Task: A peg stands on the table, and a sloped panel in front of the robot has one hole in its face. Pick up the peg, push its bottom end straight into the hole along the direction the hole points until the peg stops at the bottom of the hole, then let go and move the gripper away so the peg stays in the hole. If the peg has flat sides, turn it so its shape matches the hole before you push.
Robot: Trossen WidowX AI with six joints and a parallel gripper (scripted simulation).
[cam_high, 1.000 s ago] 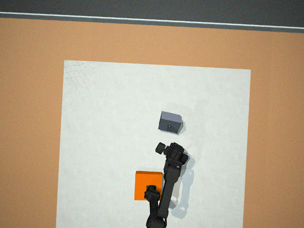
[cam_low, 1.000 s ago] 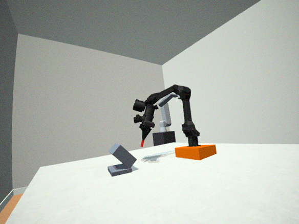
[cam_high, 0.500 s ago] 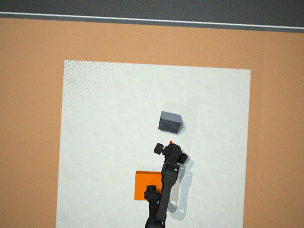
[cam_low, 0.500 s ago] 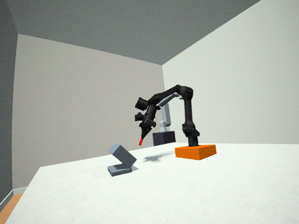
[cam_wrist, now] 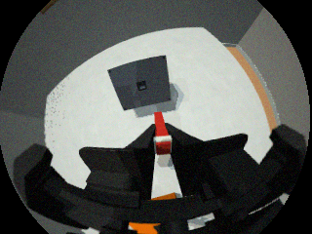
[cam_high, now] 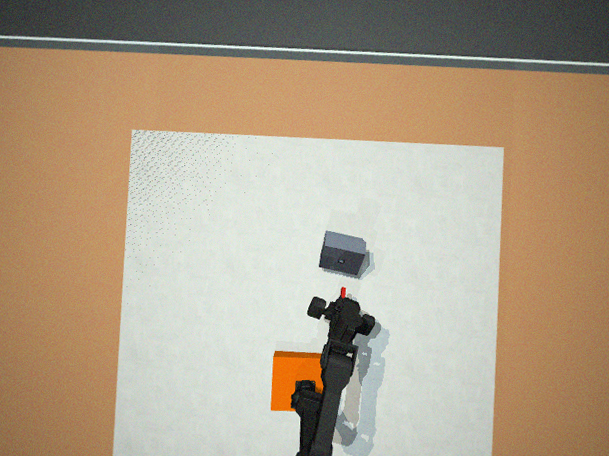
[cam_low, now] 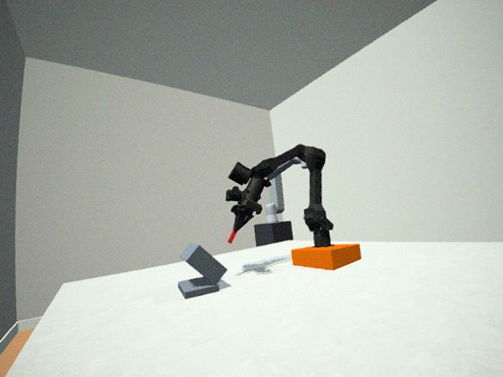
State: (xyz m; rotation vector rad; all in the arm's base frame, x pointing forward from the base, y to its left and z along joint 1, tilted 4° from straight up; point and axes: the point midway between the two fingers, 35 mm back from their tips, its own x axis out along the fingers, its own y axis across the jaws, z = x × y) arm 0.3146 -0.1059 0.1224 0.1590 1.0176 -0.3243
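peg (cam_low: 231, 236) clamped in tool (cam_low: 239, 223), tilted, above table.

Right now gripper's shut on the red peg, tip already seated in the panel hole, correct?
Not seated. The gripper is shut on the red peg, but the exterior view shows the tip in the air, apart from the sloped panel and its hole.
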